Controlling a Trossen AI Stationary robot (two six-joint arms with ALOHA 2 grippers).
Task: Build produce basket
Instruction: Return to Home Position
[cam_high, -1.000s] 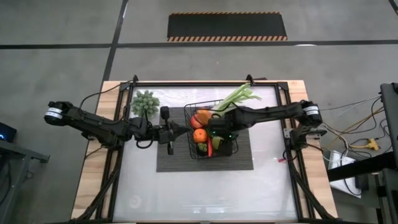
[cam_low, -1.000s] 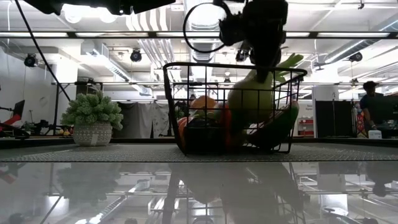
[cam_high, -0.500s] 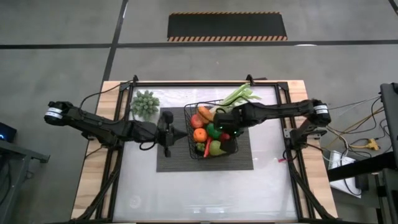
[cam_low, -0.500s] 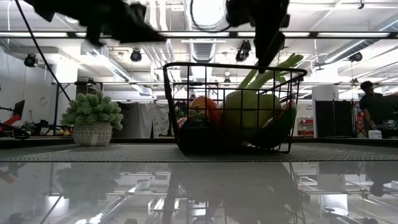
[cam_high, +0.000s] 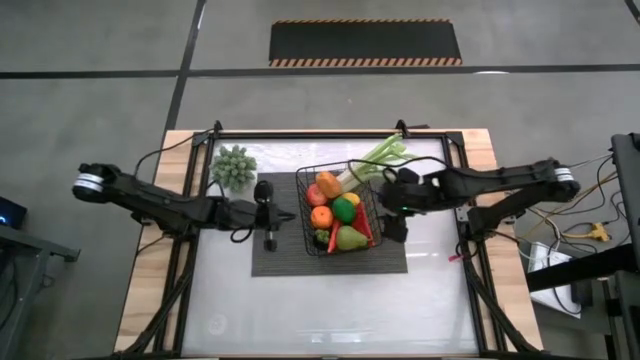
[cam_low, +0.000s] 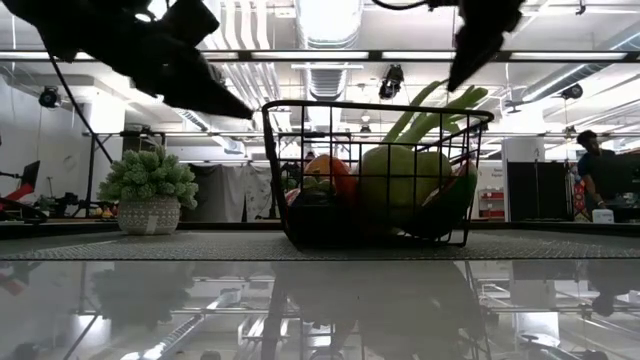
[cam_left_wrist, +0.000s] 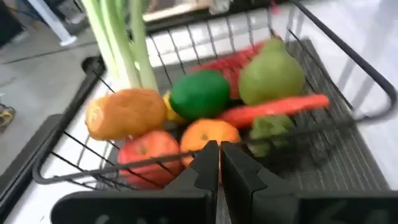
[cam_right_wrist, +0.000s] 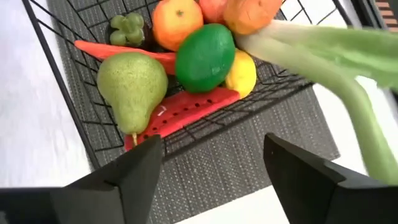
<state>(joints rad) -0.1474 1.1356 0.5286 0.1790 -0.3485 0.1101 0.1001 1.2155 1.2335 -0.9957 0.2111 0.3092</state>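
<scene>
From above, the black wire basket (cam_high: 302, 205) sits on a dark ribbed mat (cam_high: 280, 258) in the middle of a glossy white table (cam_high: 330, 310) with a wooden border. It holds all the produce: a leek (cam_high: 382, 153) poking out over its far-right corner, a pear (cam_high: 350, 238), a lime (cam_high: 344, 209), an orange (cam_high: 321, 217) and other red and orange pieces. The left gripper (cam_high: 284, 215) hangs just left of the basket over the mat, and the right gripper (cam_high: 388, 203) just right of it. A potted plant (cam_high: 233, 165) stands near the table's far-left corner, and beyond the table lies a grey concrete floor (cam_high: 100, 60) with a stripe-edged black pad (cam_high: 365, 43). At table height, the shiny tabletop mirrors basket and plant, both arms are dark shapes overhead, and the room behind shows ceiling ducts, lamps and a person (cam_low: 598, 160) at far right. The left wrist view shows that arm's fingers pressed together with nothing between them, facing the basket's wall. The right wrist view shows its fingers spread wide and empty, above the mat beside the basket.
</scene>
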